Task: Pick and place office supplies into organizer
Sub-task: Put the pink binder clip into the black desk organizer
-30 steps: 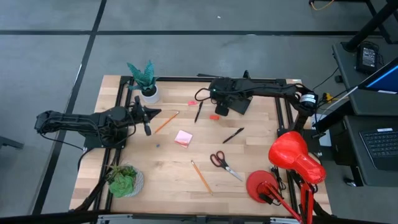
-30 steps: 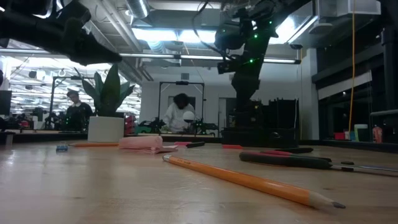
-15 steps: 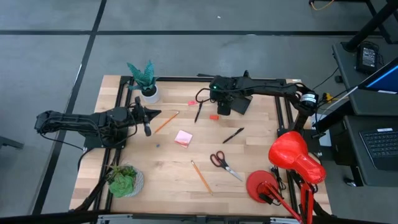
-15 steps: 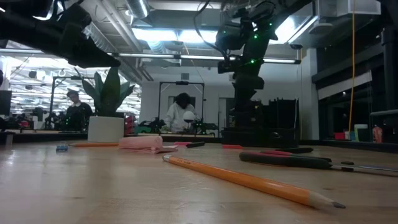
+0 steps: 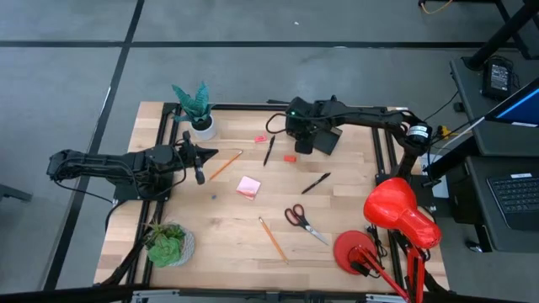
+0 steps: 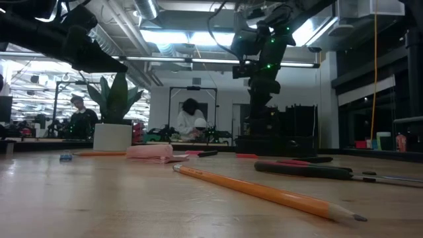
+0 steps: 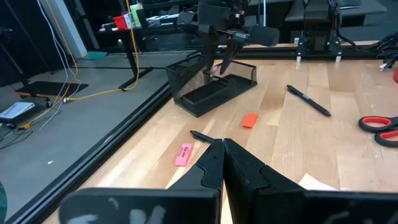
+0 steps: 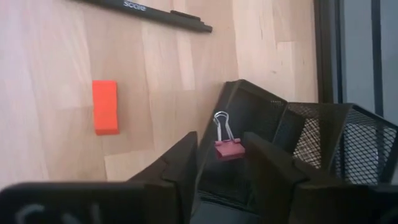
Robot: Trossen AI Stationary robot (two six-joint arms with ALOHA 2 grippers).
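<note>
We see the right gripper [image 8: 219, 163] at top centre of the high view, over the organizer [image 8: 298, 137] near the table's far edge, fingers parted around a red clip [image 8: 227, 146]. The left gripper [image 5: 199, 155], shut and empty, hovers mid-left.

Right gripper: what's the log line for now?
right gripper: over organizer, binder clip between fingers | left gripper: shut, waiting
</note>
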